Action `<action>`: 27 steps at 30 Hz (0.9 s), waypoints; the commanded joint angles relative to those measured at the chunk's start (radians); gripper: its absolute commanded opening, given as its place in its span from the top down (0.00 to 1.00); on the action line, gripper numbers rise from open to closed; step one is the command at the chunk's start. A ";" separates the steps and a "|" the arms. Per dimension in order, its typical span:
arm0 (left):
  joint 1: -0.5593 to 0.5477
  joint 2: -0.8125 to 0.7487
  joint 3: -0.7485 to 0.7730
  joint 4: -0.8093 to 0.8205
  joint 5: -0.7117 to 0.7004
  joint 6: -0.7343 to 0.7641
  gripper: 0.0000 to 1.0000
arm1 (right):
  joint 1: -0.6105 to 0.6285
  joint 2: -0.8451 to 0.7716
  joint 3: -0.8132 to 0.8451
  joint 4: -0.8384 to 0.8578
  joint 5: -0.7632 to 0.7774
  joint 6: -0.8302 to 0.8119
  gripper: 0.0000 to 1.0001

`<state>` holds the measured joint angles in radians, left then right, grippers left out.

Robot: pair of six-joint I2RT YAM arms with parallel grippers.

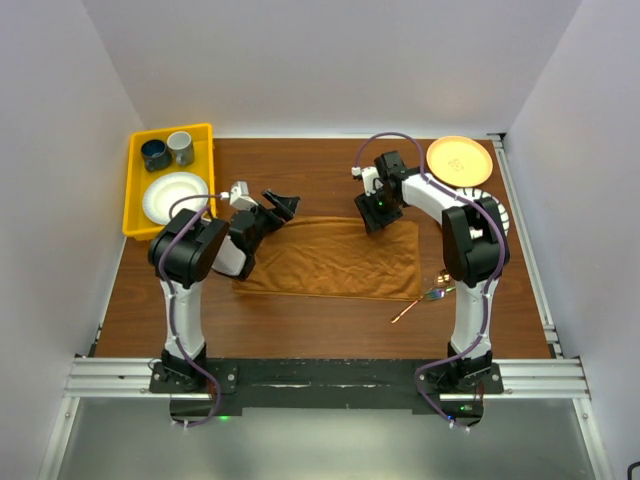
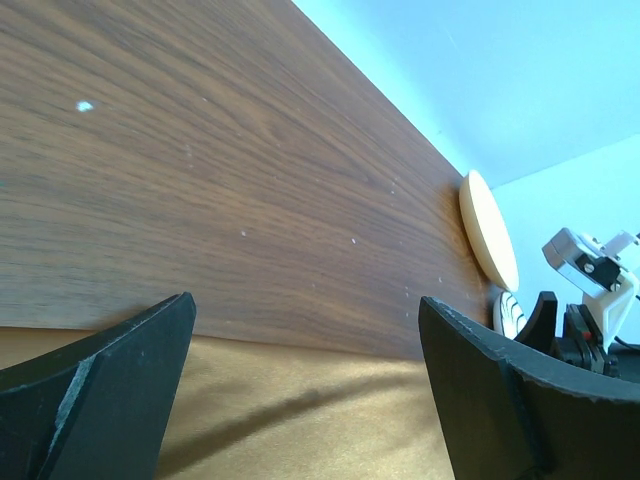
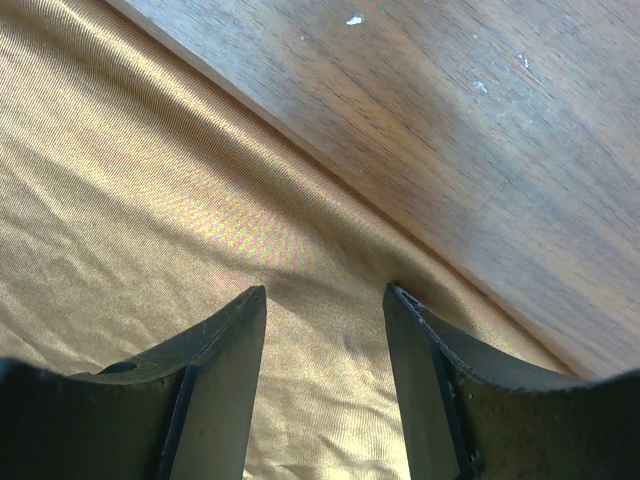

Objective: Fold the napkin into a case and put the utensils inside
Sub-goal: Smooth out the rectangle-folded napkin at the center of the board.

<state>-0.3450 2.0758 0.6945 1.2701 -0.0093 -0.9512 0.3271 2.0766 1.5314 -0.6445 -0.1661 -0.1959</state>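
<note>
Top view: showed the napkin (image 1: pixel 335 258) mid-tabletop (image 1: pixel 300 320), only a wide rectangle, no case yet, the utensils (image 1: pixel 425 300) loose by its near right corner. Left wrist: showed left fingers (image 2: pixel 100 390) spread wide, empty, at its far edge. Right wrist: showed right fingers (image 3: pixel 210 400) parted over cloth, gripping nothing.

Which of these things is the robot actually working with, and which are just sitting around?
For the job: the rust-brown napkin, lying on the table; the utensils off its near right corner.
Just lying about: the yellow tray holding a white plate and two cups; the orange plate.
</note>
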 commanded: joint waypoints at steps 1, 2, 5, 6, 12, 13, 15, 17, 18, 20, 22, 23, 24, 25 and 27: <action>0.054 -0.025 -0.030 -0.043 -0.015 0.042 0.00 | -0.005 0.063 -0.017 -0.041 0.040 -0.023 0.44; 0.066 -0.028 -0.030 -0.049 -0.015 0.045 0.00 | -0.003 0.063 -0.016 -0.041 0.040 -0.023 0.44; 0.086 -0.036 -0.029 -0.057 -0.018 0.058 0.00 | -0.005 0.066 -0.014 -0.041 0.040 -0.025 0.44; 0.087 -0.039 -0.026 -0.057 -0.009 0.066 0.00 | -0.005 0.065 -0.016 -0.041 0.040 -0.025 0.44; 0.063 -0.136 0.031 -0.032 0.095 0.235 0.00 | -0.003 0.051 0.015 -0.049 0.008 -0.025 0.40; 0.055 -0.157 0.051 -0.090 0.104 0.267 0.00 | -0.005 0.045 0.022 -0.055 -0.012 -0.020 0.39; 0.040 -0.204 0.121 -0.167 0.150 0.360 0.00 | -0.003 0.039 0.061 -0.076 -0.033 -0.019 0.34; 0.031 -0.227 0.192 -0.370 0.189 0.455 0.00 | -0.005 0.027 0.104 -0.102 -0.055 -0.020 0.29; 0.028 -0.238 0.277 -0.459 0.204 0.494 0.00 | -0.003 0.020 0.116 -0.112 -0.064 -0.023 0.26; 0.020 -0.244 0.364 -0.707 0.253 0.651 0.00 | -0.005 0.004 0.148 -0.130 -0.066 -0.037 0.20; -0.006 -0.252 0.502 -0.986 0.221 0.777 0.00 | -0.003 0.000 0.170 -0.142 -0.061 -0.056 0.16; -0.037 -0.255 0.542 -1.059 0.172 0.887 0.00 | -0.003 -0.001 0.189 -0.156 -0.052 -0.062 0.16; -0.048 -0.266 0.591 -1.118 0.157 0.916 0.00 | -0.005 -0.001 0.199 -0.161 -0.030 -0.069 0.16; -0.049 -0.273 0.611 -1.234 0.158 0.940 0.00 | -0.005 -0.004 0.202 -0.164 -0.020 -0.079 0.15; -0.048 -0.313 0.619 -1.322 0.181 1.031 0.00 | -0.007 -0.021 0.199 -0.162 -0.001 -0.085 0.16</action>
<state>-0.3702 1.8477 1.2556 0.3664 0.1646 -0.2123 0.3260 2.0972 1.6909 -0.7689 -0.1993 -0.2379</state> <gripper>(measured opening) 0.997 0.844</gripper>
